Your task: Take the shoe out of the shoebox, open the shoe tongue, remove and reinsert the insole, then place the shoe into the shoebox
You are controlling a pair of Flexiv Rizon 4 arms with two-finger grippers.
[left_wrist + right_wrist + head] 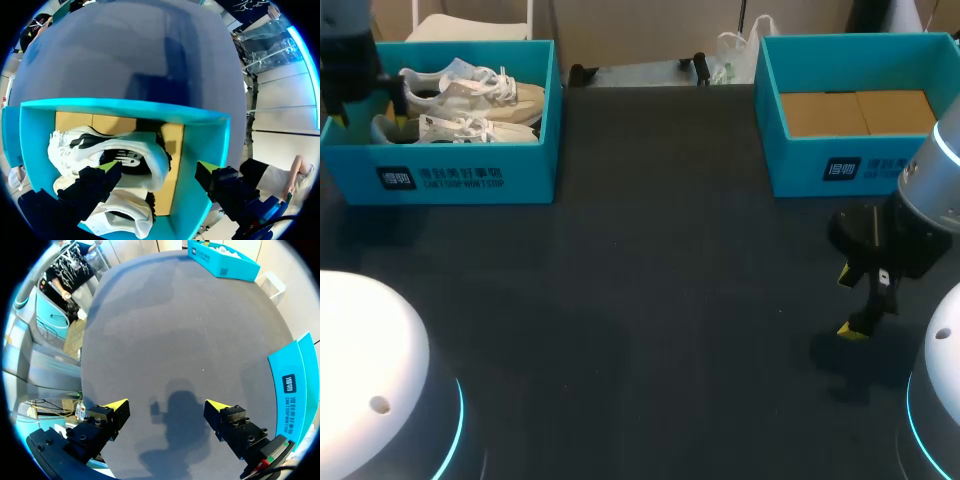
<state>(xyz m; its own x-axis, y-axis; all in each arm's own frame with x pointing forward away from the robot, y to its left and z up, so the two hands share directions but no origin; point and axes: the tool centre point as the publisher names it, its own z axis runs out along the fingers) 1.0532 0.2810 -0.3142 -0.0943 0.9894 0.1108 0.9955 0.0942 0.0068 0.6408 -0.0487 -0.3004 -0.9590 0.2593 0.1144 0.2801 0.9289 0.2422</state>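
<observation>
In the head view, your left gripper (386, 98) hung over the shoebox (470, 175) holding the sneakers (470, 95). The right gripper (853, 305) was well apart, so the left arm was nearer.

In the left wrist view, its fingers were spread. The upper sneaker (120, 150) lay just below, its long axis running from finger to finger.

In the right wrist view, the fingers were spread over bare table (175, 330).
</observation>
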